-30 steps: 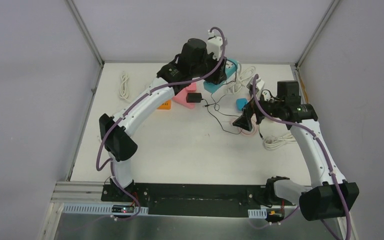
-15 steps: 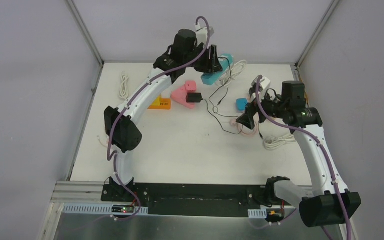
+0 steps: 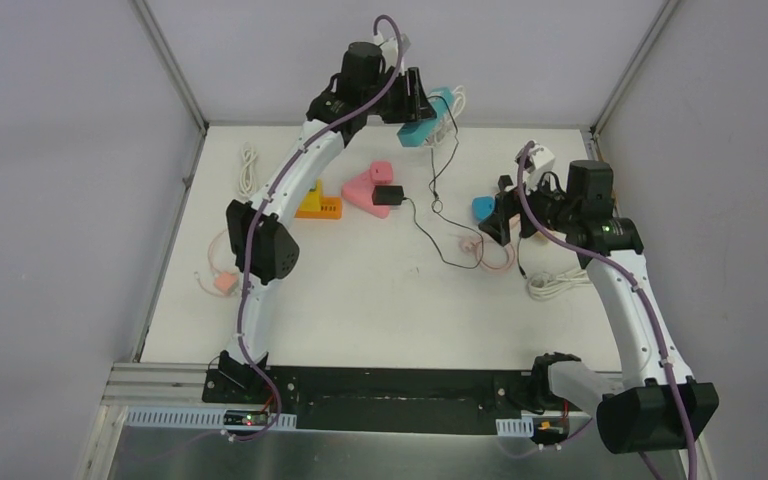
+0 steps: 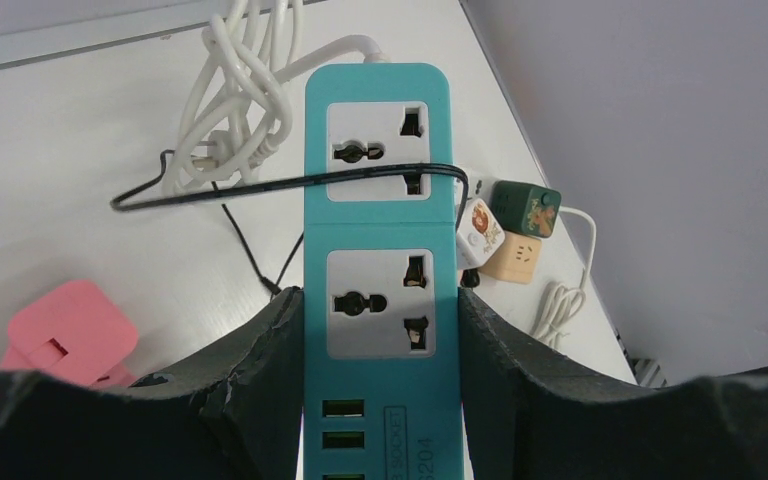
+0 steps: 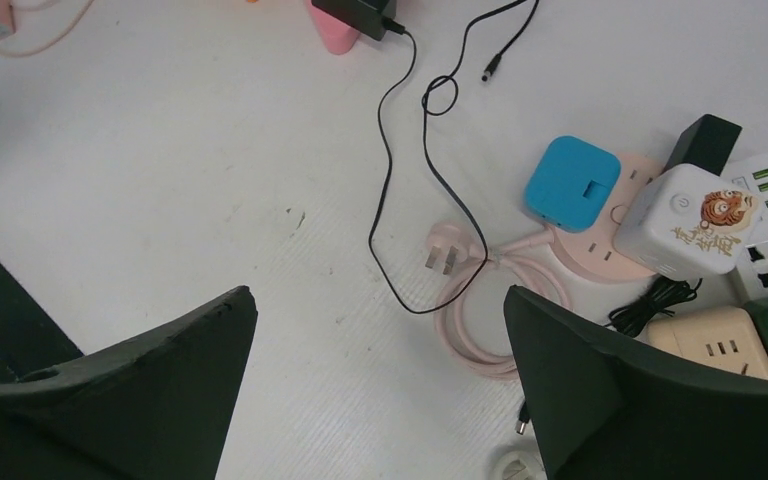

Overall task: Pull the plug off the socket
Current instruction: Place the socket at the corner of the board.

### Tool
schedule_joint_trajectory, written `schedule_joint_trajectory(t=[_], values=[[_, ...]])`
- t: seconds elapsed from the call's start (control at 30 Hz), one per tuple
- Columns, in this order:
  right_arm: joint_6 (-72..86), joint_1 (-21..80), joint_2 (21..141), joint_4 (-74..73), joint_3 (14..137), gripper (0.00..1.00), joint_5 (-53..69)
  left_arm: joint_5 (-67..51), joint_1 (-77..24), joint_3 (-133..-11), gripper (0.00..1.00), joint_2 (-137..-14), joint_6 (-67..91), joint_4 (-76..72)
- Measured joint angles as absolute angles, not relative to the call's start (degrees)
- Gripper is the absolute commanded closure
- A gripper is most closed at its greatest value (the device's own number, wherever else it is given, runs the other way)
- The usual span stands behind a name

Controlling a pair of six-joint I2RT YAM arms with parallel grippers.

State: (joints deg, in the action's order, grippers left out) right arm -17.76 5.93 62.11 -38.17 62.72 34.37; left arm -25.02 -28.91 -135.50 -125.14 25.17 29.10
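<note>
From my station, the left pincer [image 4: 380,330] is about half open and clamped across the width of the teal power strip [image 4: 380,225]. Its two dark fingers [image 4: 270,360] press the strip's long edges, just near of the closer universal socket. In the overhead view the strip is held up above the far edge of the table [image 3: 360,300], slightly right of centre. A thin black cable [image 4: 260,183] lies across the strip's farther socket, and the strip's own white cord [image 4: 240,90] hangs in a bundle off its far end.

The right pincer [image 5: 378,300] stands as wide as it goes and holds nothing. It hovers over the right side of the table, with a pink three-pin plug [image 5: 445,252] on the surface below the gap, touching neither finger.

The black adapter [image 3: 389,195] sits against the pink socket block [image 3: 365,187] on the table, near and left of the raised strip. I cannot tell whether its pins are seated.
</note>
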Motion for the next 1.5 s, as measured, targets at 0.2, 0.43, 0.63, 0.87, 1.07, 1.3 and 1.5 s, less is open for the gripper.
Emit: schedule_joint_trajectory(t=[0.2, 0.43, 0.63, 0.87, 1.07, 1.3, 1.5], values=[[-14.3, 5.4, 62.1, -35.4, 62.0, 0.00, 31.7, -24.1, -28.9, -138.8, 1.00, -129.6, 26.4, 27.5], [-12.9, 5.3, 62.1, -34.0, 62.0, 0.00, 30.6, -24.1, -28.9, -139.5, 1.00, -137.8, 28.8, 24.5], [-12.6, 5.2, 62.2, -33.6, 62.0, 0.00, 30.5, -23.9, -29.3, -139.5, 1.00, -145.1, 30.4, 20.4], [-12.5, 5.1, 62.3, -33.1, 61.6, 0.00, 30.4, -21.6, -30.7, -139.8, 1.00, -147.6, 30.0, 17.3], [-12.5, 5.1, 62.9, -33.1, 61.0, 0.00, 30.3, -20.6, -32.8, -140.3, 0.99, -149.2, 28.9, 15.8], [-12.6, 5.1, 63.0, -33.1, 61.0, 0.00, 30.2, -19.5, -34.3, -140.3, 0.60, -150.8, 27.7, 15.6], [-12.6, 4.9, 63.1, -33.1, 61.0, 0.00, 30.2, -18.6, -34.9, -138.4, 0.33, -150.2, 27.1, 16.2]])
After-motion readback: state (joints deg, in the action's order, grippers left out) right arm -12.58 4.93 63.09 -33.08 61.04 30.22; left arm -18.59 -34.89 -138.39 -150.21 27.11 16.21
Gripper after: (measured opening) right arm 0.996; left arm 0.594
